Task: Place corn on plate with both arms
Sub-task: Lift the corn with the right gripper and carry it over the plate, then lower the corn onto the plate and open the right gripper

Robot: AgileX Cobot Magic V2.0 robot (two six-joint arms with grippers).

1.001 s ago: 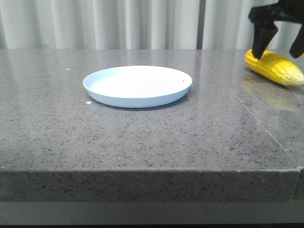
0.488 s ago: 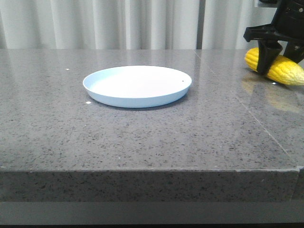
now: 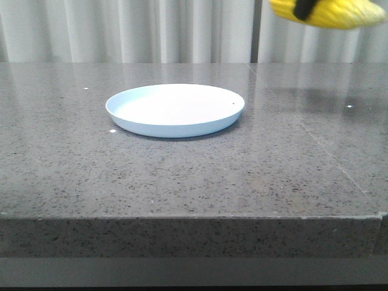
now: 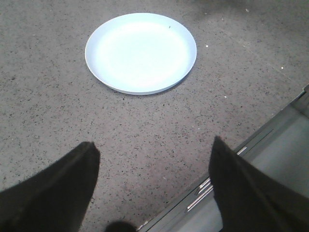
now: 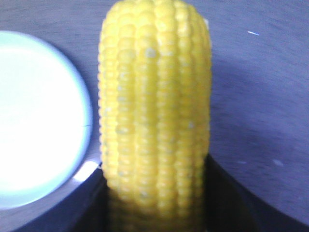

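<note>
The right tool (image 5: 157, 203) grips the corn (image 3: 330, 12) high above the desk (image 3: 182, 176), right of the plate (image 3: 175, 110); the left tool (image 4: 152, 188) is spread wide.

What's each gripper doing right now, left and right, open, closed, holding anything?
Left gripper: open, holding nothing, above the table.
Right gripper: closed on the corn, lifted off the table.

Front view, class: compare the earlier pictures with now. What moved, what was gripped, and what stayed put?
The right gripper closed on the corn and lifted it off the table, up to the view's top edge. The plate stayed where it was.
</note>
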